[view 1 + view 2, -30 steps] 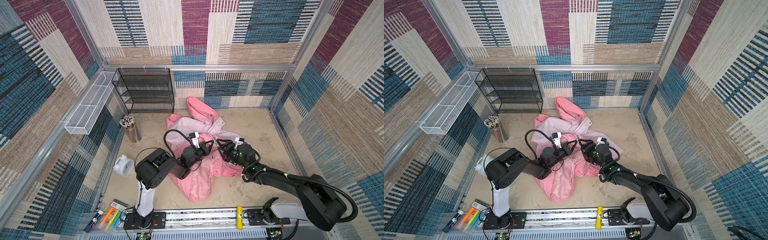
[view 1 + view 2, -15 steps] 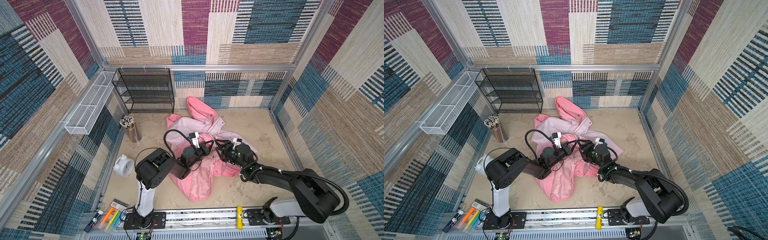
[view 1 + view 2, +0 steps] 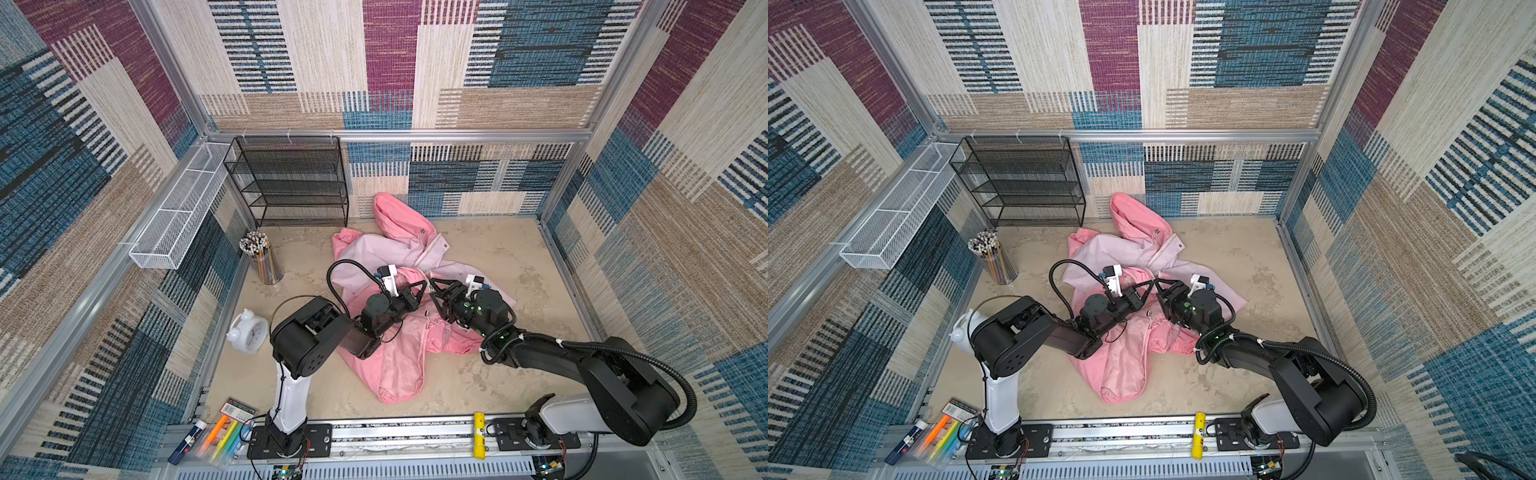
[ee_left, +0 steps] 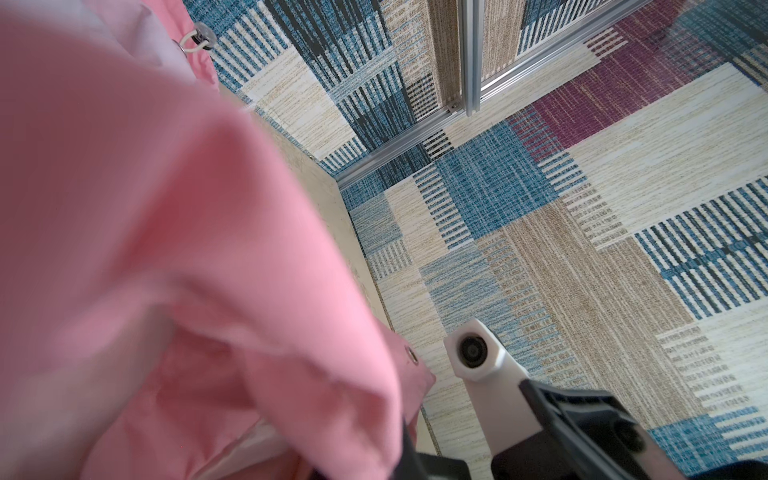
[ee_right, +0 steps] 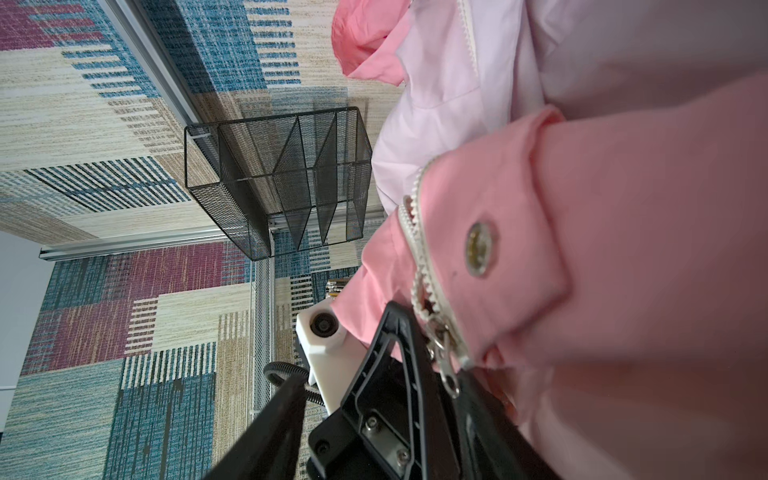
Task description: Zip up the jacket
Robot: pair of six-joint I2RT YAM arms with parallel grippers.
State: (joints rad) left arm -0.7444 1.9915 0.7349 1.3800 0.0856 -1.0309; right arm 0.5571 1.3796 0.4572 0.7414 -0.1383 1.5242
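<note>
Beige tabletop (image 3: 511,266), patchwork woven walls all round. The pencil cup (image 3: 266,270) at back left was packed with pencils (image 3: 253,243). The clear tray (image 3: 208,455) by the front rail held markers (image 3: 212,432). A black mesh rack (image 3: 291,183) stood against the back wall, and a white wire basket (image 3: 178,216) hung on the left wall. The jacket (image 3: 399,357) lay crumpled mid-table, hood toward the back wall. Your left gripper (image 3: 420,286) was clamped tight on the jacket's front edge, just beside the zipper slider (image 5: 444,357). Your right gripper (image 3: 436,286) met it tip to tip, jaws partly apart. The white zipper (image 5: 419,249) ran close by, but you couldn't tell whether the right jaws touched it.
</note>
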